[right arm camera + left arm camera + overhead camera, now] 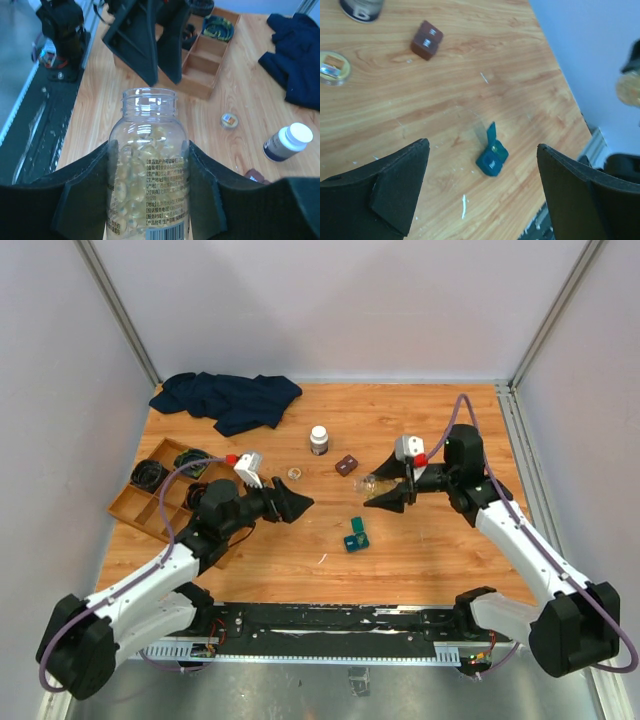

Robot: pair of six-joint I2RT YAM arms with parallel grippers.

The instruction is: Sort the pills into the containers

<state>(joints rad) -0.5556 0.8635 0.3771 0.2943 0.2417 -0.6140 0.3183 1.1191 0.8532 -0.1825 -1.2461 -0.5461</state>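
A small teal container point(356, 536) lies on the table between the arms with its lid up. In the left wrist view the teal container point(492, 157) shows no pill in its open half. My left gripper point(296, 505) hovers to its left, and the left gripper point(482, 145) is open and holds nothing. My right gripper point(386, 496) is up and to the right of the case. The right gripper point(148, 150) is shut on a clear uncapped bottle point(148, 165) full of yellow softgel pills point(131, 175). The bottle point(368, 483) points towards the left arm.
A brown case point(346, 465), a white-capped bottle point(319, 440) and a small round lid point(294, 473) sit behind the teal case. A wooden compartment tray point(141, 510) stands at the left edge. A navy cloth point(228, 398) lies at the back left.
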